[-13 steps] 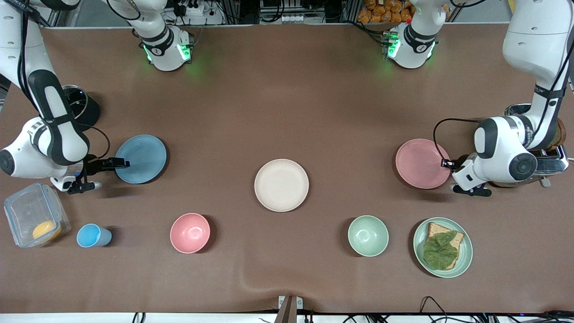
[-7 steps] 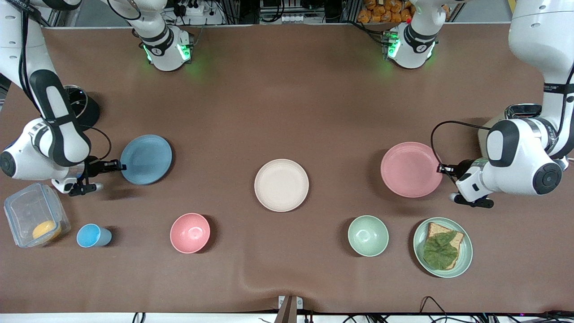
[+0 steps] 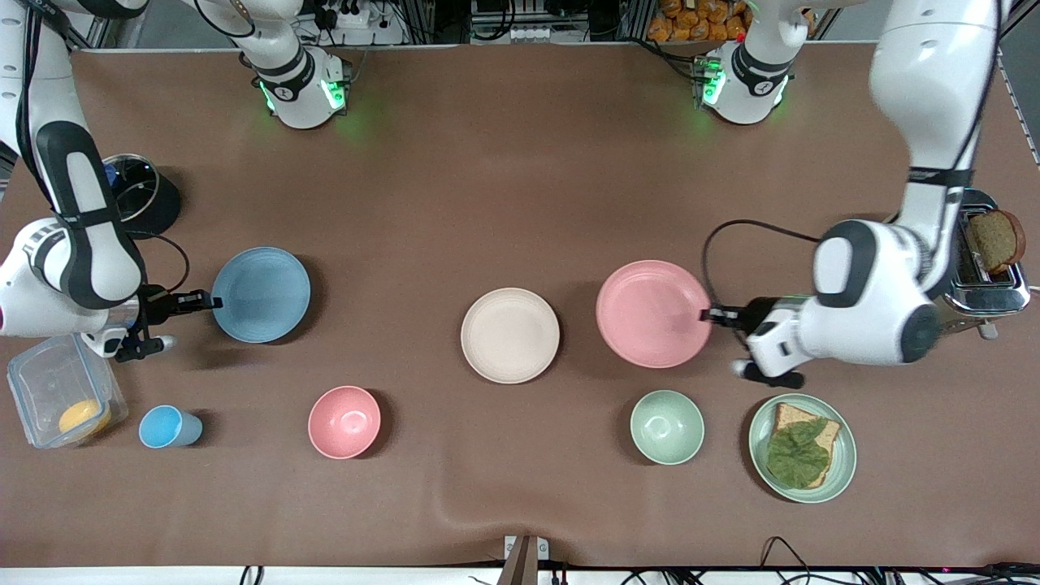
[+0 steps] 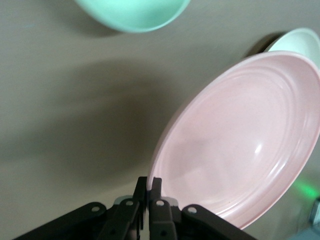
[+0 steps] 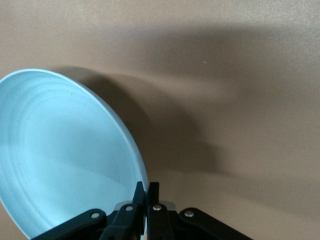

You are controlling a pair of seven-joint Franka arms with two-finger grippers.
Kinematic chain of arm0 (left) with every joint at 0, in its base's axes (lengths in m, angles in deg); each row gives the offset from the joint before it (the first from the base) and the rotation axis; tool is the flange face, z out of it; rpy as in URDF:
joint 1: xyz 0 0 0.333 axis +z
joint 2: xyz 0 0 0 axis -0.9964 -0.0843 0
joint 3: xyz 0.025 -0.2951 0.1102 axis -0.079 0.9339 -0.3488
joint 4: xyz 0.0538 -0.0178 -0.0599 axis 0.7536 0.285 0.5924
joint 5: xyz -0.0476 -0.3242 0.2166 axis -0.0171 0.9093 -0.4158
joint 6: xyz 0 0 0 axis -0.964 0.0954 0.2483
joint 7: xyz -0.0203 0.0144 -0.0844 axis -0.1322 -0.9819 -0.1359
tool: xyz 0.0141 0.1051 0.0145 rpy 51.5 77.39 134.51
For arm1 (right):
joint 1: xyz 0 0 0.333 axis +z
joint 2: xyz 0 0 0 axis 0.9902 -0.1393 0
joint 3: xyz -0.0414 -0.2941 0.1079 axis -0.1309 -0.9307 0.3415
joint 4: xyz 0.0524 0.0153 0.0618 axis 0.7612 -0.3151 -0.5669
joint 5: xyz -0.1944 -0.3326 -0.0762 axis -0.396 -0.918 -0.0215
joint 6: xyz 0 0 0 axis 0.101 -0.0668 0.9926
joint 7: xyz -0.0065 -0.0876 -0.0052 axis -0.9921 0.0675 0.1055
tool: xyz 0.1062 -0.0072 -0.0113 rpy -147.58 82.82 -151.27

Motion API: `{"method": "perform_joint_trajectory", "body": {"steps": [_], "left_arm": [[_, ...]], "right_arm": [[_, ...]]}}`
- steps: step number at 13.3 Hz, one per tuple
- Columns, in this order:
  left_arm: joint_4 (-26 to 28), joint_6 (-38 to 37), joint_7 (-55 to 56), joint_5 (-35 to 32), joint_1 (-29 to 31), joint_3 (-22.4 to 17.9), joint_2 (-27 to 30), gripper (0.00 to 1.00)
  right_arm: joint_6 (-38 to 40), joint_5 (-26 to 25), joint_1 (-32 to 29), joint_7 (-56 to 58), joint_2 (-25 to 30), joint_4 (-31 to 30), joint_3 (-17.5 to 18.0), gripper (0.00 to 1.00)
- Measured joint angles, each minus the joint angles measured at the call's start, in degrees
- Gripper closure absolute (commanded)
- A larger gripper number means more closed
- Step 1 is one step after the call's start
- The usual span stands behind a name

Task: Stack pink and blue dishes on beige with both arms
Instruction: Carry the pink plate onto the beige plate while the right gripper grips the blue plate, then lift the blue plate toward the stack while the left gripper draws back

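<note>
left gripper [image 3: 708,315] pinches the rim of the pink plate [image 3: 653,314], fingers pressed together on the edge (left wrist view shows the rim clamped between both pads, plate [image 4: 240,142] lifted clear of the table with its shadow spread below). the plate hangs over the brown table [image 3: 520,162] just beside the beige plate [image 3: 510,335], toward the left arm's end, the two rims near but not overlapping. right gripper [image 3: 213,303] is closed on the rim of the blue plate [image 3: 262,294]; right wrist view shows that plate [image 5: 65,155] tilted, its edge caught between the fingers, shadow cast on the cloth. blue plate sits well apart from the beige one, toward the right arm's end. beige plate lies flat at table centre, bare. nearer the camera: pink bowl [image 3: 344,422], green bowl [image 3: 667,426], green plate with bread and lettuce [image 3: 803,448], blue cup [image 3: 168,426], clear lidded container [image 3: 63,398]. toaster [image 3: 987,264] with a bread slice stands at the left arm's end.
</note>
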Motion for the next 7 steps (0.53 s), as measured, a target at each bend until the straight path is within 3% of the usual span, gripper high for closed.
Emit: {"method": "perform_joint_trajectory", "body": {"steps": [7], "left_arm": [[-3.0,24.26,16.22,0.01,-15.74,0.08,-10.23,1.0]], "right_arm": [[2.55,0.0,0.07,-0.01,0.01,2.22,0.0,1.0]]}}
